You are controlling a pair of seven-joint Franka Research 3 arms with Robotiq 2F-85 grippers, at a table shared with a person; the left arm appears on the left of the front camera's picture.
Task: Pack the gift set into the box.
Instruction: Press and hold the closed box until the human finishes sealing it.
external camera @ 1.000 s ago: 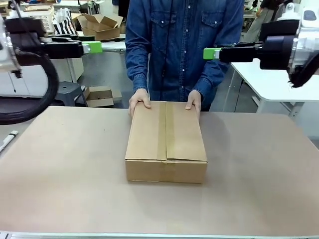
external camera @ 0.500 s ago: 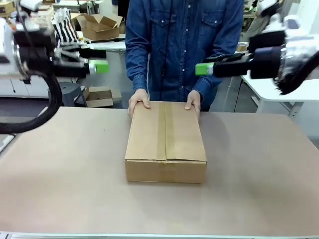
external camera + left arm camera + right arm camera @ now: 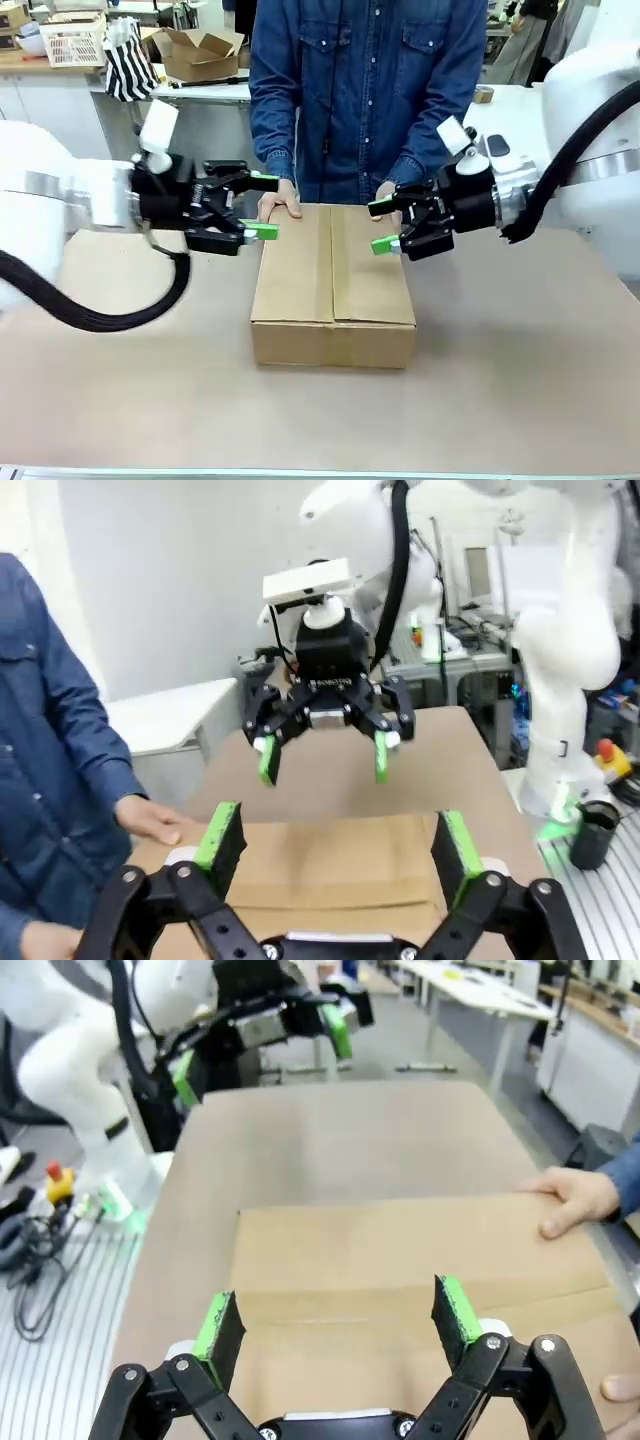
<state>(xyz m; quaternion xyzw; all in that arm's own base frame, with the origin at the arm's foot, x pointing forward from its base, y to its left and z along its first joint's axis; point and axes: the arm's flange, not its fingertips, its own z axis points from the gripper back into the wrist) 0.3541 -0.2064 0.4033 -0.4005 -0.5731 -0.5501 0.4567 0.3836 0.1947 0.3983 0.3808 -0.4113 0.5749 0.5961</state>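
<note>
Worryingly, the left gripper (image 3: 264,206) and right gripper (image 3: 383,227), both spread wide and empty, flank the shut box (image 3: 333,285) in the middle of the table (image 3: 120,350), close by the person's hands (image 3: 281,205) on its far edge, so closing in could pinch them or shove it askew

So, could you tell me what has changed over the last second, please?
Both arms swung down and inward from high at the sides: the left end effector is now by the box's left side, the right end effector by its right, both open and empty. The box stayed closed, the person's hands on its far end.
</note>
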